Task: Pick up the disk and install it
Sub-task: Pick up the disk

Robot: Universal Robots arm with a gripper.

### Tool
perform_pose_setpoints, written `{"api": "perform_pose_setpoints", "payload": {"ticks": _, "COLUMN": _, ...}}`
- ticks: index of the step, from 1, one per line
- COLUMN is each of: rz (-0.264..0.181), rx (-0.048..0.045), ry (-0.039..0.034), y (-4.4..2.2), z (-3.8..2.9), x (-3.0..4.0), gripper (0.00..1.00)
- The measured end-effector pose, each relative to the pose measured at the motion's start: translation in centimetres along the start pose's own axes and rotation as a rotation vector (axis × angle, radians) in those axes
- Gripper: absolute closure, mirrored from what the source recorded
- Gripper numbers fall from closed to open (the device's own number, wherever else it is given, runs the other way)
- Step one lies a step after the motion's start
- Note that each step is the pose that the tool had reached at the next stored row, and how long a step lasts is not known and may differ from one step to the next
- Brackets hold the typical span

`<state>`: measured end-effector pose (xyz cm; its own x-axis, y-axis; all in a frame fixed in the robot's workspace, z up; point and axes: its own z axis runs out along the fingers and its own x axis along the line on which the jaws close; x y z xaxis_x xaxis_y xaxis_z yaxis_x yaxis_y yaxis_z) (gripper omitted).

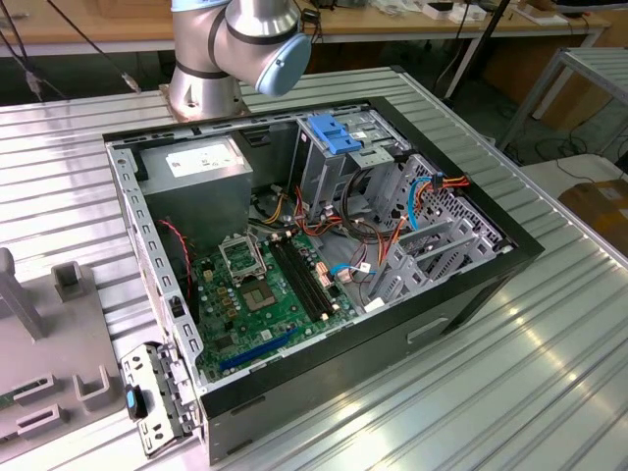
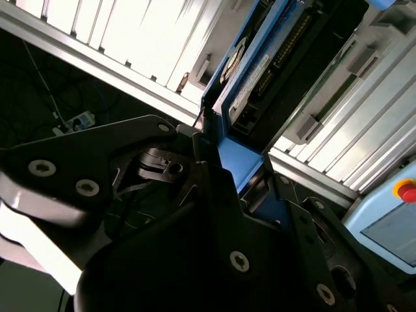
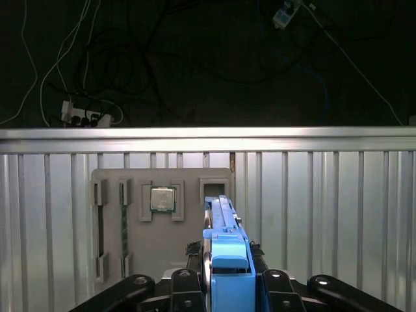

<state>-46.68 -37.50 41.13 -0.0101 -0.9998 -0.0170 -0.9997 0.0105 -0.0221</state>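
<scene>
The disk (image 3: 224, 244) is flat w/ a blue plastic frame, seen edge-on in the first wrist view. In the second wrist view its side (image 2: 260, 71) shows a pale label. The black tool (image 3: 226, 276) pinches it from both sides, over the grey tray (image 3: 162, 260) & the ribbed metal bench (image 3: 325, 214). The arm (image 1: 235, 44) stands upright at the far side of the open PC case (image 1: 471, 285), blue joint cap facing the exterior view's right.
</scene>
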Motion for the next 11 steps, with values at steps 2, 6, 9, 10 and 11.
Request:
{"api": "perform_pose_setpoints", "payload": {"ticks": 2, "rz": 0.000, "rx": -0.0002, "ry": 0.0000, "y": 0.00, "z": -0.14, "x": 0.00, "gripper": 0.63}}
{"api": "perform_pose_setpoints", "payload": {"ticks": 6, "rz": 0.000, "rx": -0.0017, "ry": 0.0000, "y": -0.04, "z": -0.54, "x": -0.01, "gripper": 0.63}}
{"api": "perform_pose_setpoints", "payload": {"ticks": 9, "rz": 0.000, "rx": -0.0026, "ry": 0.0000, "y": -0.06, "z": -0.76, "x": -0.02, "gripper": 0.63}}
{"api": "perform_pose_setpoints", "payload": {"ticks": 10, "rz": 0.000, "rx": -0.0027, "ry": 0.0000, "y": -0.06, "z": -0.83, "x": -0.02, "gripper": 0.63}}
{"api": "perform_pose_setpoints", "payload": {"ticks": 11, "rz": 0.000, "rx": -0.0032, "ry": 0.0000, "y": -0.07, "z": -1.02, "x": -0.02, "gripper": 0.63}}
